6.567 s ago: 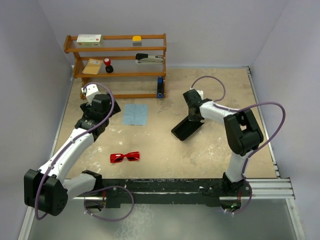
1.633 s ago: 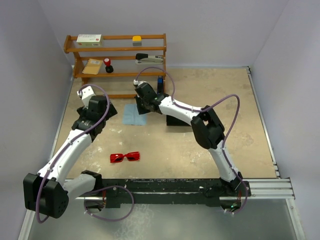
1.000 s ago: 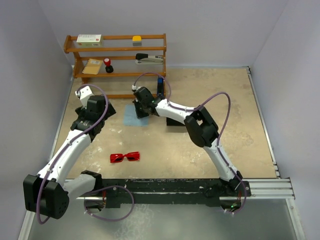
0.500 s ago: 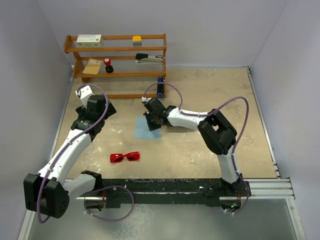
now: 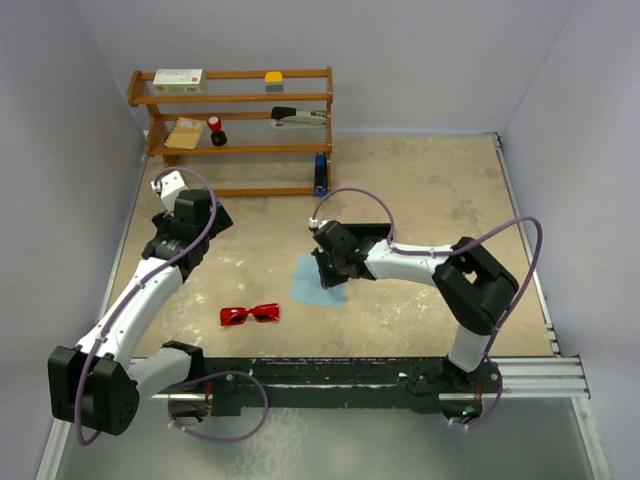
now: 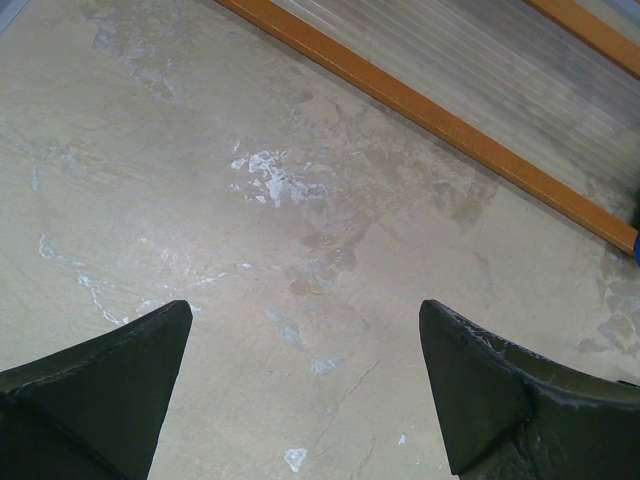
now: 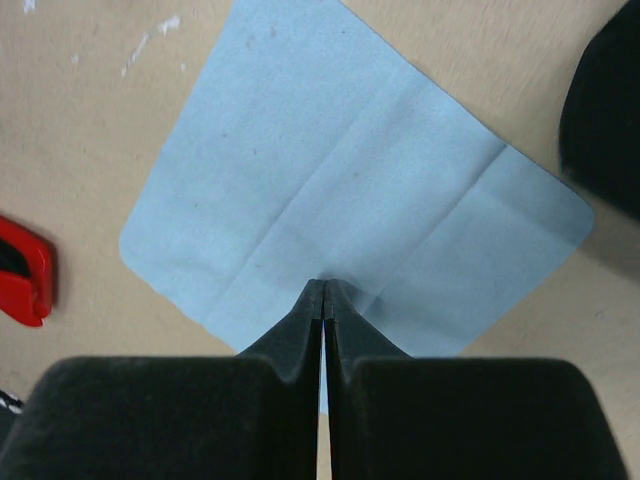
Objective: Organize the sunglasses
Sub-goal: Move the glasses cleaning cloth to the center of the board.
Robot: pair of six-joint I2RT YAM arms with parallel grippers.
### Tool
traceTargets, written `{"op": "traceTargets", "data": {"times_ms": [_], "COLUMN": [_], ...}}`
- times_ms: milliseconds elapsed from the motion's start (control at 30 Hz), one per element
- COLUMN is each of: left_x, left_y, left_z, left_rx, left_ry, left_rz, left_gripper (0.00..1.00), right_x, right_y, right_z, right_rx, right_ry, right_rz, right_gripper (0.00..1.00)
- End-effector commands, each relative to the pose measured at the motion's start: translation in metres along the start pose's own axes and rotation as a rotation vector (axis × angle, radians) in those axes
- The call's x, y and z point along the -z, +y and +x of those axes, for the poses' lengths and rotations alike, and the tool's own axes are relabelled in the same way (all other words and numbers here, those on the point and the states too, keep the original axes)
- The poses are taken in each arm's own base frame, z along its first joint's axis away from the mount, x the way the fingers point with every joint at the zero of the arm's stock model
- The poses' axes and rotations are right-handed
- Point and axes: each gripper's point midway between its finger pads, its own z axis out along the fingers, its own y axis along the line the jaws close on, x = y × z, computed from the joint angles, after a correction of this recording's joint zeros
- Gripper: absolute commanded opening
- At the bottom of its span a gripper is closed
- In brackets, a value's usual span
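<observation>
Red plastic first: the sunglasses lay closest to the front edge of the desk, flat and on their own, with neither arm touching them. So the actual thing to be organized hadn't been dealt with at all.

Just beyond them and a bit to the right sat the light blue cloth. The right gripper was down on it with its fingers pressed tight together, pinching a little pucker of fabric near the cloth's edge. In the right wrist view, one red corner of the glasses peeked in at the left edge, near the cloth but clear of it. The black case sat off the cloth's far corner.

Further back on the left, the left gripper hung over bare desk with its fingers spread wide and nothing between them. Behind that, the wooden shelf stood against the back wall.

My worries from here:
- **The grip:** that's a tiny pinch on thin fabric, so any sideways drag could pull the cloth loose or bunch it into a crumpled mess.
- **The glasses:** they're light, so if the trailing corner of the cloth sweeps toward them, it could catch an arm and skid or spin them.
- **The case:** the right forearm reaches in close by it, so a careless swing might shove it too.
</observation>
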Motion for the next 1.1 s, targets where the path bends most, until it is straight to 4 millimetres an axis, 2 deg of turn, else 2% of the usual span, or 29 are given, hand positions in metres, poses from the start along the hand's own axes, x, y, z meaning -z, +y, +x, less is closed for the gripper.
{"op": "traceTargets", "data": {"times_ms": [0,67,100,200,333,633,800,1067], "left_x": [-0.002,-0.002,-0.002,-0.004,-0.005,-0.006,-0.006,0.002], "left_y": [-0.006,-0.006,-0.007,-0.008,-0.011,-0.013,-0.014,-0.020], "left_z": [-0.013,-0.013,-0.013,-0.010,-0.006,-0.005,-0.002,-0.007], "left_rx": [0.025,0.025,0.024,0.022,0.028,0.024,0.008,-0.019], "left_ry": [-0.039,-0.040,-0.039,-0.029,-0.015,-0.011,0.000,-0.007], "left_rz": [0.021,0.022,0.023,0.028,0.043,0.055,0.059,0.116], "left_gripper": [0.93,0.93,0.93,0.93,0.93,0.93,0.93,0.93], "right_x": [0.009,0.017,0.019,0.027,0.040,0.059,0.057,0.050], "right_y": [-0.005,-0.003,-0.009,-0.017,-0.031,-0.047,-0.043,-0.031], "right_z": [0.048,0.054,0.067,0.083,0.097,0.122,0.115,0.088], "right_rx": [-0.009,-0.011,-0.014,-0.026,-0.025,-0.022,-0.012,0.021], "right_ry": [0.098,0.090,0.109,0.122,0.126,0.137,0.122,0.090], "right_rz": [0.030,0.023,0.034,0.048,0.079,0.092,0.082,0.072], "right_gripper": [0.00,0.00,0.00,0.00,0.00,0.00,0.00,0.00]}}
